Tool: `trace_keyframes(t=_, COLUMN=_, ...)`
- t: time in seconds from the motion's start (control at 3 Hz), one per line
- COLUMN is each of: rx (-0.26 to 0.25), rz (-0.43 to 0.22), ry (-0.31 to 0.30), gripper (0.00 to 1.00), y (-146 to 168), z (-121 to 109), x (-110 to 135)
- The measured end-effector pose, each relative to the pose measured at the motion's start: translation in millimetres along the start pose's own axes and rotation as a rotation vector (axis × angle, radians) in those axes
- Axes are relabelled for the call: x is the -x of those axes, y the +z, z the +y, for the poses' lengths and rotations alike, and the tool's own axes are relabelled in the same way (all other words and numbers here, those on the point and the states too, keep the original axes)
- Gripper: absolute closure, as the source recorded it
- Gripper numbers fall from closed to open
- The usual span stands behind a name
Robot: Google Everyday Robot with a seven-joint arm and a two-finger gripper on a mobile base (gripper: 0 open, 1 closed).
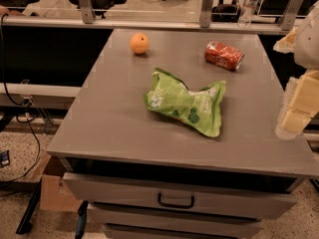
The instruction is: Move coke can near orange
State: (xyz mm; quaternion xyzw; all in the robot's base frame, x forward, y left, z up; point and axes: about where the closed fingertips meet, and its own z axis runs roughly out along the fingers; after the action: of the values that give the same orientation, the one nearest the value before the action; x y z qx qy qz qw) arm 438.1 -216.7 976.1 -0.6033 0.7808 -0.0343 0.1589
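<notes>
Plainly, we see the coke can [224, 55] lying on its side on the far right part of the bench [109, 126], not upright. Its long axis runs roughly left to right across the bench, skewed a little, so that the left end sits slightly farther away and the right end slightly nearer. The white lettering shows on the red side turned up toward us.

We find the gripper [298, 103] at the right edge of the view, a pale cream shape hanging over the bench's right side. It is open, and we see nothing in its hold. The coke can lies to the left of the gripper and farther away, apart from it and not touching it.

We see the orange [139, 43] resting on the far left part of the bench, well apart from the coke can. A crumpled green snack bag [186, 102] lies in the middle of the bench, nearer than both and touching neither. Below the bench top we see a drawer [176, 201] with a dark handle.
</notes>
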Motion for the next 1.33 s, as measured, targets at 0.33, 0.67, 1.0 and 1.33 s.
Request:
trace_keyframes(t=0.33, rx=0.0, rz=-0.001, ry=0.0, gripper=0.0, y=0, z=0, x=0)
trace_keyframes(t=0.67, rx=-0.022, rz=-0.058, ry=0.051, gripper=0.0, y=-2, z=-13, x=-3)
trace_keyframes(t=1.0, rx=-0.072, rz=-0.171, ry=0.175, gripper=0.0, y=2, z=-43, x=-20)
trace_keyframes(t=1.33, rx=-0.147, rz=-0.279, ry=0.307, gripper=0.0, y=13, z=-81, x=-41)
